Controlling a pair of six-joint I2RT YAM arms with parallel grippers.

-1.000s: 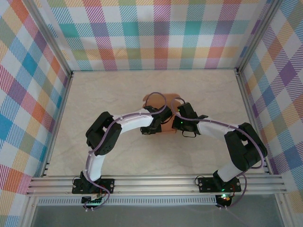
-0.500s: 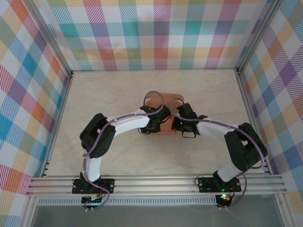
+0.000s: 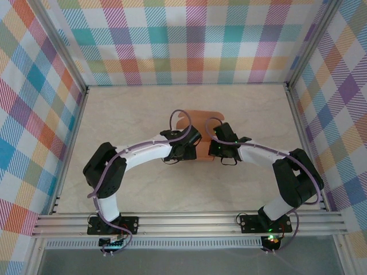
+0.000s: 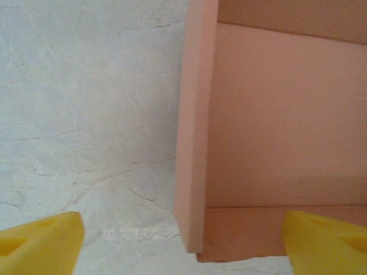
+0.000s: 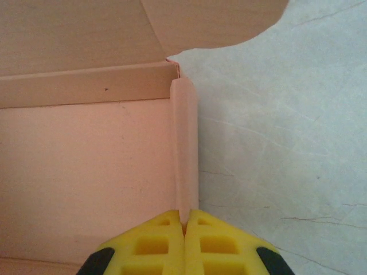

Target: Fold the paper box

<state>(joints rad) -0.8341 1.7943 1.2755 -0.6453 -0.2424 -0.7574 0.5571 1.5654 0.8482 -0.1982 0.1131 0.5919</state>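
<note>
The salmon-orange paper box sits partly folded on the pale tabletop, wedged between the two sets of fingers. The right fingers are closed on it, and one thin upright side wall runs straight into the seam between their yellow pads. The box floor spreads to the left of these fingers. A low back wall and a rounded flap lie beyond them, and bare tabletop lies to their right.

The left fingers are spread wide and touch nothing. The box's opposite side wall stands upright roughly midway between the two yellow tips. Its floor reaches toward the right-hand tip, and bare tabletop lies ahead of the left-hand tip.

From above, the left arm has its elbow pushed out to the left and its forearm sweeping right. The right arm mirrors it, elbow out right and forearm reaching left. Their wrists nearly meet at mid-tabletop, with the box showing just beyond them.
</note>
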